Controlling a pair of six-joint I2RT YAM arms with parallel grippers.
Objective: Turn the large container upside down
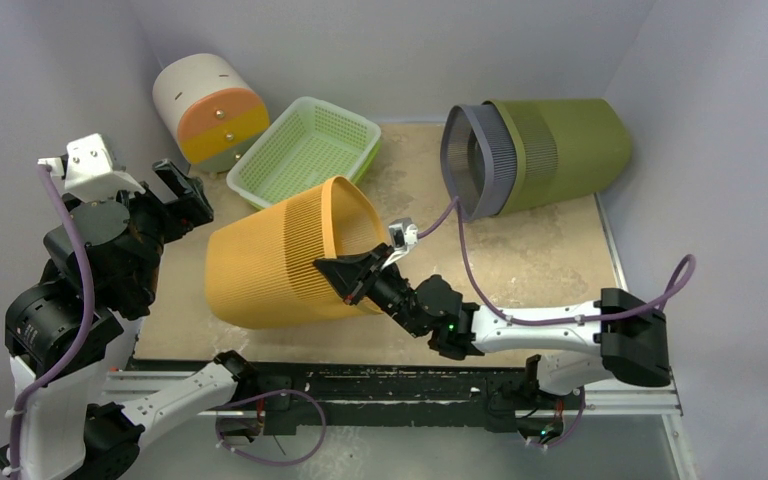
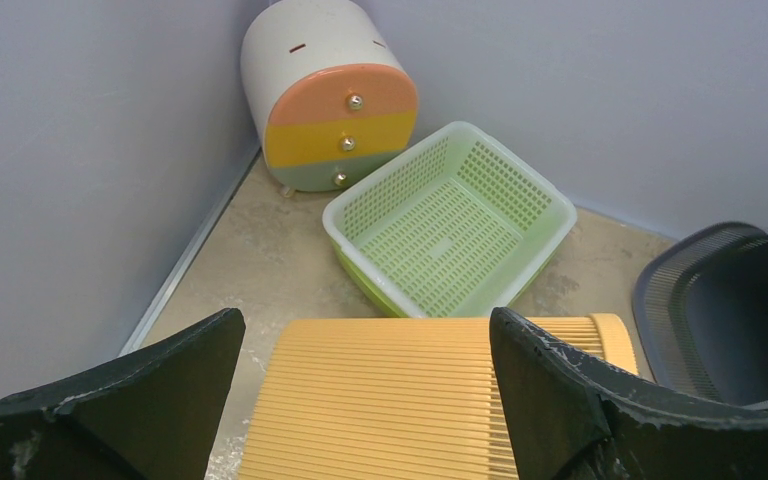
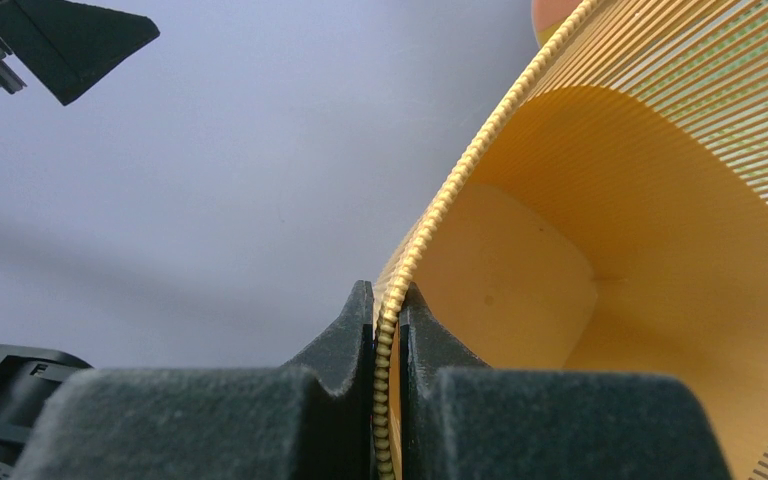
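**Yellow-orange bin on its side, right arm has the rim**

Beige stone-look table [image 1: 540, 260] holds everything. The biggest thing in play is the yellow-orange ribbed plastic bin [image 1: 270, 270], sitting mid-table toward the left. It's lying tipped over, with its long axis running from the closed base at the near left to the open mouth at the far right. Far right there's an olive green bin with a grey liner [image 1: 560, 150], also on its side and well apart. The pale green mesh basket [image 1: 305, 150] is just beyond the yellow one, and a white drawer unit with pastel fronts [image 1: 210, 105] sits in the far left corner.

The right gripper [image 3: 388, 330] is pressed together on the mouth rim, one finger inside the wall and one outside, reaching in from the near right. The left gripper [image 2: 365, 320] is spread wide, holding nothing, off the bin's left side with the ribbed wall ahead of it.

So I'd say the flip depends on the right arm rolling that rim over and down. It's the only one touching.
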